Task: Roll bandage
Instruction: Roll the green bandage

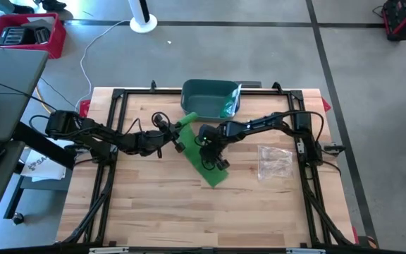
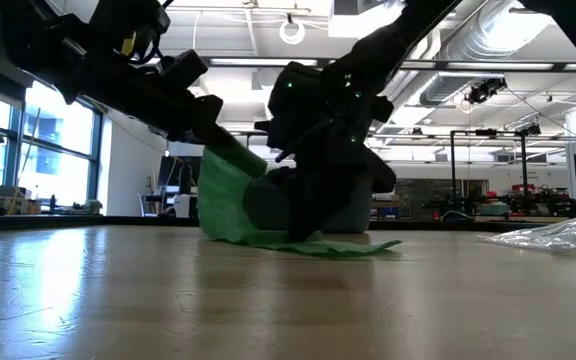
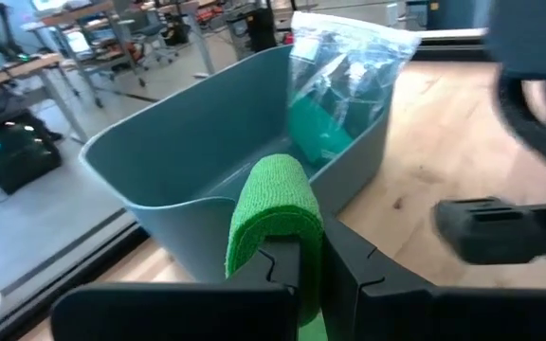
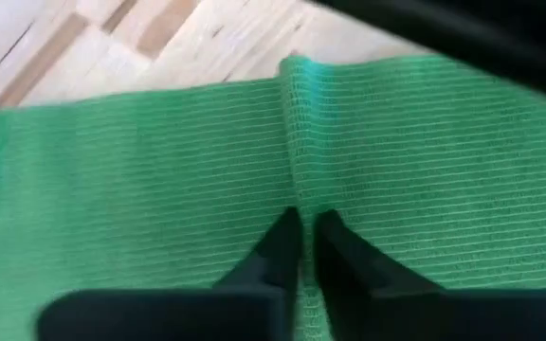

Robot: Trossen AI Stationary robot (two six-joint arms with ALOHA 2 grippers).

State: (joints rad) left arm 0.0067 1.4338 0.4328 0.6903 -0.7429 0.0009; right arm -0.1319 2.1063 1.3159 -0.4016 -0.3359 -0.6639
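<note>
Two dark, jointed, cable-trailing arms

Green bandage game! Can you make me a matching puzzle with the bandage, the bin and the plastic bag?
Things:
1. green bandage
2. teal bin
3. clear plastic bag
4. left gripper

Places or states:
A. lying empty on the wood near the right arm
B. fingers shut on the rolled end
C. one end rolled and held up, the rest sloping down to the table
D. at the table's far edge, a bagged item inside

Pairs: 1-C, 2-D, 3-A, 4-B

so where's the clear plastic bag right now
In the high view the empty clear plastic bag lies flat on the table's right side, beside the right arm and right of the green bandage.
</note>
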